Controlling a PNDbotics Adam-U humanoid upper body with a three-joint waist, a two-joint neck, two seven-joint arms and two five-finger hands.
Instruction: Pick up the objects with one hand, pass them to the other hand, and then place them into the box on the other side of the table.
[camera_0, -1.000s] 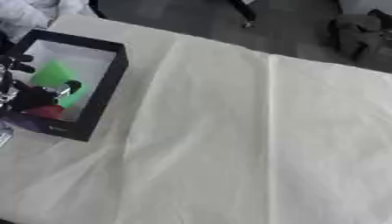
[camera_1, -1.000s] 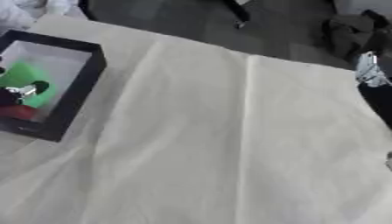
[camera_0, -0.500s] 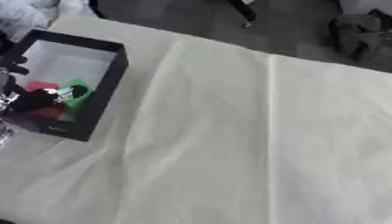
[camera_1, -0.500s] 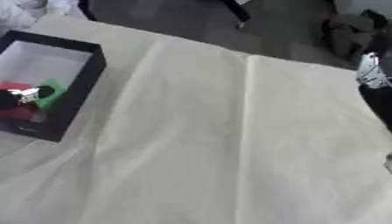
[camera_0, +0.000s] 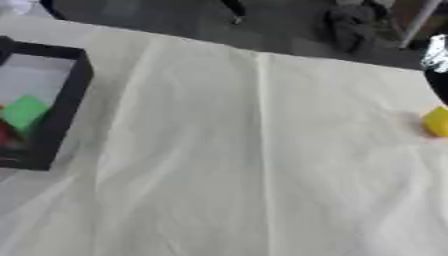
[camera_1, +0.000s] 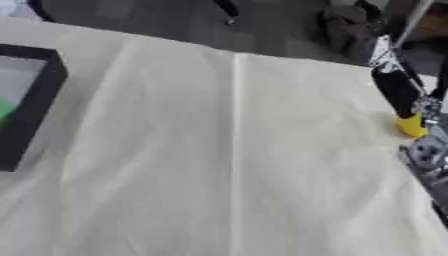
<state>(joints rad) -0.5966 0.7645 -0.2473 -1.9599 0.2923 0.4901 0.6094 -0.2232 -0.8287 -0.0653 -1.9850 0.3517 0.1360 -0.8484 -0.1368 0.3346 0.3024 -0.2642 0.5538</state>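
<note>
No writing shows. Whether the right hand (camera_1: 404, 95) is grasping a yellow object (camera_1: 409, 126) or not is unclear. Black box (camera_0: 54, 117) holds a green piece (camera_0: 24, 112).

A table (camera_0: 262, 165) covered with a cream cloth (camera_0: 219, 200) fills most of the view; the cloth carries a long crease running from the far edge toward the near side. A black box (camera_0: 61, 110) sits on it at the left edge, a green piece and a red piece inside. A small yellow object (camera_1: 411, 125) lies on the cloth near the right edge
</note>
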